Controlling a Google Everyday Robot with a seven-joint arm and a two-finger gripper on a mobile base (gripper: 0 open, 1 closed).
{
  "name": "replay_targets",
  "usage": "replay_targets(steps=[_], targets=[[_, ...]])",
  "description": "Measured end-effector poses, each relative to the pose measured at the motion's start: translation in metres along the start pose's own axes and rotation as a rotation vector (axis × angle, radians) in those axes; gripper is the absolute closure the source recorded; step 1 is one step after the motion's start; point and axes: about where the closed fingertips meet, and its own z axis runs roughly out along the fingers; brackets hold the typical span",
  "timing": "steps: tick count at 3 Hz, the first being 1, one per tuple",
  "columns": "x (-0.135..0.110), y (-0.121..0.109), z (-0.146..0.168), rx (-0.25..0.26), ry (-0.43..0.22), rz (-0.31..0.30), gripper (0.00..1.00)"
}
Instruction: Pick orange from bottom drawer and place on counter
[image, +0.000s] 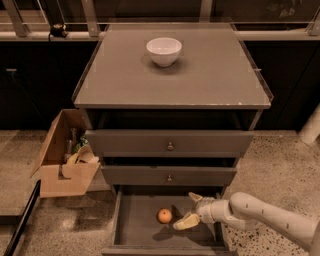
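Observation:
The orange (164, 215) lies on the floor of the open bottom drawer (135, 235), left of middle. My gripper (189, 210) reaches into the drawer from the right, just right of the orange and apart from it. Its two pale fingers are spread open, one up at the back and one low toward the orange. Nothing is held. The counter (210, 75) is the flat grey-brown top of the cabinet above.
A white bowl (163, 51) stands on the counter at the back middle. Two closed drawers with small knobs (170, 146) sit above the bottom drawer. An open cardboard box (65, 160) with items stands on the floor at the left.

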Motion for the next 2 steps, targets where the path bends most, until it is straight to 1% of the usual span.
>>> replay_targets(steps=[1,2], targets=[[0.011,-0.014,0.015,0.027,-0.034,0.021,0.0],[0.02,-0.028,0.034,0.086,-0.055,0.056,0.0]])
